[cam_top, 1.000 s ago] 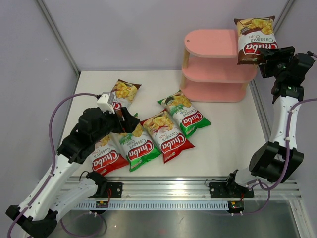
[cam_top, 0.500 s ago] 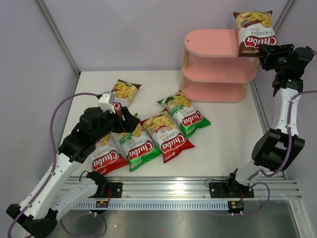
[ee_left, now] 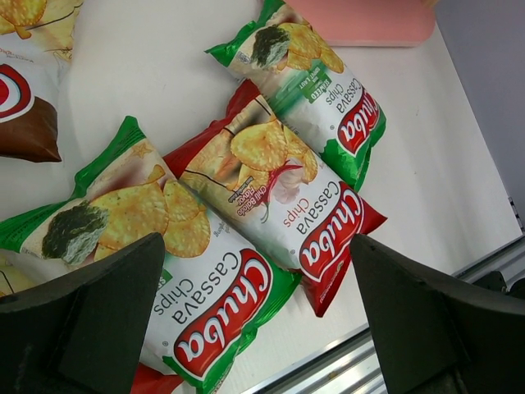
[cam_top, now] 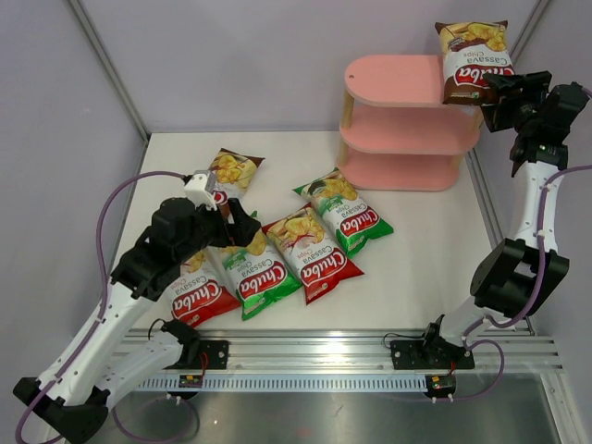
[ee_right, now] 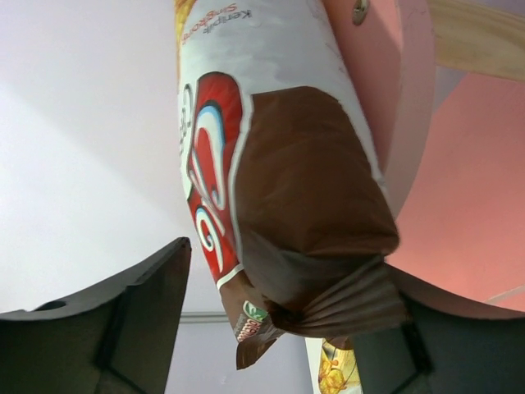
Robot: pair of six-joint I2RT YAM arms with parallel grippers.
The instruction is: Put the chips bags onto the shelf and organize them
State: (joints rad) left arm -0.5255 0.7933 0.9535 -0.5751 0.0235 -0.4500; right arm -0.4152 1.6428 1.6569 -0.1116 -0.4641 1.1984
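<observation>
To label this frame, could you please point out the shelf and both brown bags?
Shelf (cam_top: 393, 79): top external view, pink top board.
Raised brown bag (cam_top: 470, 63): top external view, white band.
Table brown bag (cam_top: 231, 168): top external view, pictured chips.

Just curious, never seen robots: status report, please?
Left gripper open above five chips bags on table. Right gripper open around brown chips bag, upright at top right end of pink shelf. Nothing blocking it.
</observation>
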